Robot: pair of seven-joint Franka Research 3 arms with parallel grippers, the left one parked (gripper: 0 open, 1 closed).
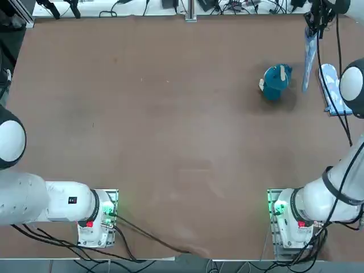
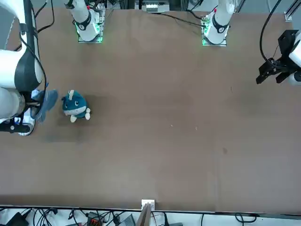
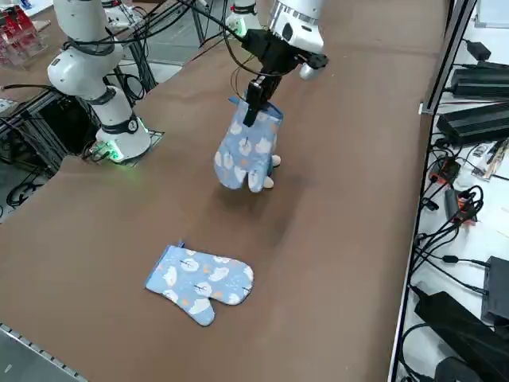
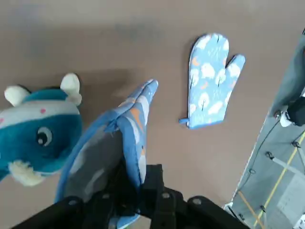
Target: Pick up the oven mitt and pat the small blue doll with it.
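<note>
Oven mitt [image 3: 246,155] hangs long-axis down from my right claw [image 3: 256,97], clenched on its cuff, with the small blue doll [image 1: 276,82] just beside it on the bench [image 1: 170,142].

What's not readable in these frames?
- Small blue doll: right side view, almost all hidden behind the hanging oven mitt.
- Right gripper, shut on that mitt: front view, hidden behind its own arm.
- Second mitt on the table: top view, partly covered by the arm.
- Mitt-to-doll contact: not settled in any view.
</note>
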